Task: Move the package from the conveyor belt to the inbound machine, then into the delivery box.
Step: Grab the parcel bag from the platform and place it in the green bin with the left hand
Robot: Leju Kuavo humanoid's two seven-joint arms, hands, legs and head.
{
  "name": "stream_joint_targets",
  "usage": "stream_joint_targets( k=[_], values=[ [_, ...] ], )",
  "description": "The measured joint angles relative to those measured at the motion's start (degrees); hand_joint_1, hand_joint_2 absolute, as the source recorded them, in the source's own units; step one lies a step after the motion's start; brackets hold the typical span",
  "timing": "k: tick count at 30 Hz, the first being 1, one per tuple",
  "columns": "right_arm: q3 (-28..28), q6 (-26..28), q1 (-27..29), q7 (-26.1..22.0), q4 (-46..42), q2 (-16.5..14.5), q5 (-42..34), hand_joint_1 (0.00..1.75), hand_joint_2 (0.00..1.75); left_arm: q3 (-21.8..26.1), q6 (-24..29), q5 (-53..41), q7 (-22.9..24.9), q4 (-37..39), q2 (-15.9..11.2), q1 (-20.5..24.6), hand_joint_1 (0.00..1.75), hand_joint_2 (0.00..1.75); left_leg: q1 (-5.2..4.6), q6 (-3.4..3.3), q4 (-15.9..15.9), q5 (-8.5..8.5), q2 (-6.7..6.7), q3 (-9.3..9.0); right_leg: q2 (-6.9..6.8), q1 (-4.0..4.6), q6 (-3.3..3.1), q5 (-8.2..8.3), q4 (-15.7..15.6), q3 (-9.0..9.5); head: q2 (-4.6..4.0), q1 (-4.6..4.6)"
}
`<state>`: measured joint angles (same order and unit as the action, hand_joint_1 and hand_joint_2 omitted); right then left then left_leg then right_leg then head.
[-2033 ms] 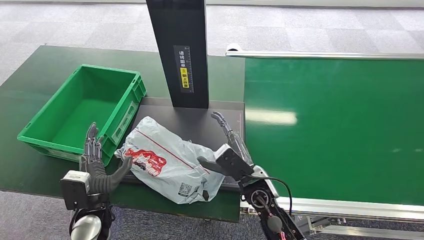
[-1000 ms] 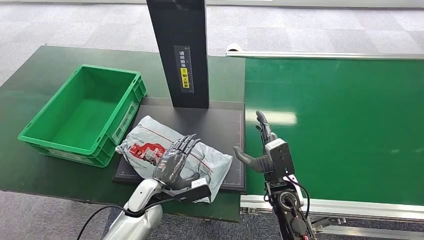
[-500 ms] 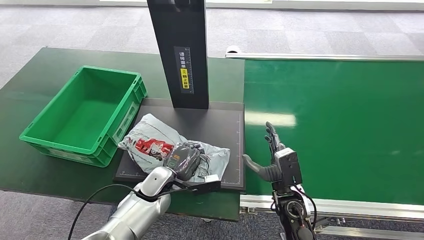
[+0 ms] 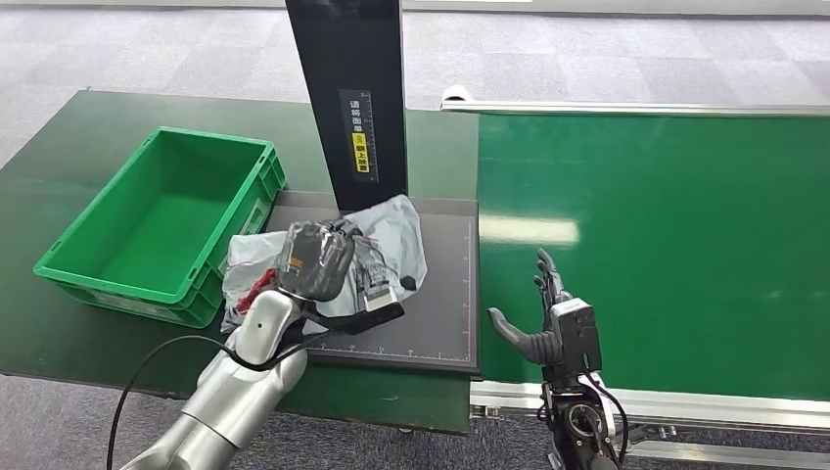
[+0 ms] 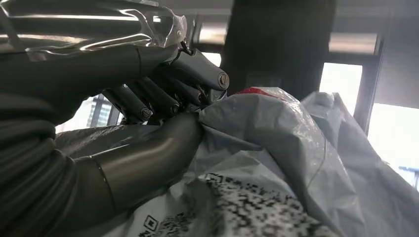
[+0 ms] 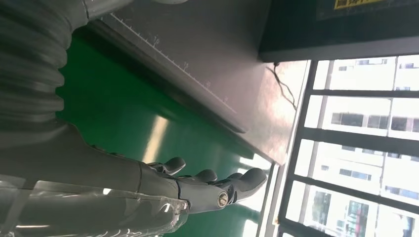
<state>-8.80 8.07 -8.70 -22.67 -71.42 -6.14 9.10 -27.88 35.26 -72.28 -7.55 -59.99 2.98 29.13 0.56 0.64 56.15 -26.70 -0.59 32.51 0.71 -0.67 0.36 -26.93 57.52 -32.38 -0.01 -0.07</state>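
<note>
**Package held by left hand above the inbound machine plate**

Left hand point(image 4: 311, 259) — clenched on the package point(image 4: 391, 235), grasping crumpled grey film from above. Package still over much of the dark plate point(image 4: 442, 294) of the inbound machine, bunched against the foot of the black column point(image 4: 347, 98). Red printing on the package point(image 4: 256, 286) visible on the side toward the crate, at the plate's near-left corner. Whether the lower folds touch the plate: cannot tell.

In the left wrist view, fingers point(image 5: 148, 98) curled into the film, thumb pressed against a fold of the package point(image 5: 276, 143); a black-and-white code patch point(image 5: 247, 207) printed on the film close to the camera.

Right hand point(image 4: 548, 318) — released, holding nothing, fingers extended and apart, thumb spread toward the plate. Positioned over the near edge of the green conveyor belt point(image 4: 666, 245), just beside the plate's right edge, well apart from the package. In the right wrist view, right hand point(image 6: 197, 185) seen with straight fingers point(image 6: 247, 177) above the belt surface point(image 6: 123, 123), with the ruled edge of the plate point(image 6: 197, 74) alongside.

Green delivery box point(image 4: 73, 257) — open-topped, standing on the dark green worktop point(image 4: 59, 147) to the left of the plate, its near-right corner just beside the package. Yellow-and-black label point(image 4: 361, 132) fixed to the front of the column. Black cable point(image 4: 147, 382) looped beside the left arm.
</note>
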Motion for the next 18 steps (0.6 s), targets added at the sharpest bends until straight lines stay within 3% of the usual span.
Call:
stream_joint_targets(
  k=[5,10,14,18],
  values=[
    [0.6,1.8,2.6,-1.0,-0.6,0.1,-0.6,0.00,1.75,2.6,3.8,-0.3,-2.4,-18.8,-3.3,-1.8,1.75,1.75,0.00,0.00,0.0,-0.02,-0.03,0.15,-0.01,-0.01,0.00,-0.01,0.0,-0.15,0.01,-0.01],
    [1.0,2.3,4.1,-1.6,-1.3,0.2,-0.7,0.00,1.75,5.3,4.6,-1.0,-3.2,-28.8,-4.1,-1.8,1.75,1.75,0.00,0.00,0.0,-0.02,-0.02,0.18,-0.01,-0.01,0.00,-0.02,0.0,-0.20,0.01,-0.01],
    [1.2,2.3,4.3,-1.6,-2.1,0.1,-0.7,0.00,1.75,8.1,3.0,0.5,0.9,-29.4,-5.2,2.2,1.75,1.75,0.00,0.02,0.0,0.07,-0.03,0.17,-0.01,0.00,-0.04,0.04,0.0,-0.19,0.01,-0.01],
    [1.2,2.3,4.2,-0.7,-3.0,-0.1,-0.1,0.00,1.75,12.2,-1.0,0.3,4.0,-24.3,-6.3,8.9,1.75,1.75,0.01,0.04,0.0,0.16,-0.02,0.16,-0.01,0.02,-0.07,0.11,0.0,-0.18,0.01,-0.01]
  ],
)
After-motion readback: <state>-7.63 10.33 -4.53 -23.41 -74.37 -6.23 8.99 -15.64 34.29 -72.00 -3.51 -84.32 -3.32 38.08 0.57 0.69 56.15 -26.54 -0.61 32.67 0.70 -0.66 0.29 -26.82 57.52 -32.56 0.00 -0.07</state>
